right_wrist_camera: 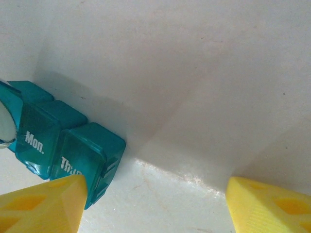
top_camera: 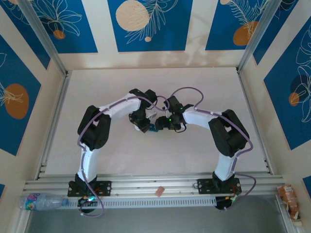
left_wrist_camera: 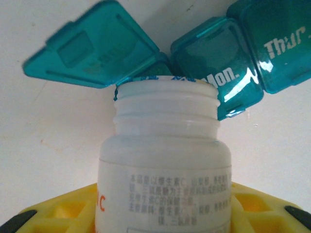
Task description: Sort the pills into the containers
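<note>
The containers are a teal pill box (left_wrist_camera: 214,68) lying on the white table, with one lid (left_wrist_camera: 92,48) flipped open and the lids marked "Mon." and "Thur." closed. My left gripper (left_wrist_camera: 163,213) is shut on an uncapped white bottle (left_wrist_camera: 165,160), whose mouth leans over the open compartment. The pills are hidden. In the right wrist view the pill box (right_wrist_camera: 63,141) lies at the left. My right gripper (right_wrist_camera: 155,204) is open, its left finger (right_wrist_camera: 48,204) against the box's "Thur." end. From above, the left gripper (top_camera: 142,124) and right gripper (top_camera: 165,124) meet over the pill box (top_camera: 153,127).
Metal rails (top_camera: 53,121) frame the table on the left, right and near side. A plastic water bottle (top_camera: 41,200) lies on the near rail at the left, a snack packet (top_camera: 289,196) at the right, and a small orange scrap (top_camera: 158,191) between the arm bases.
</note>
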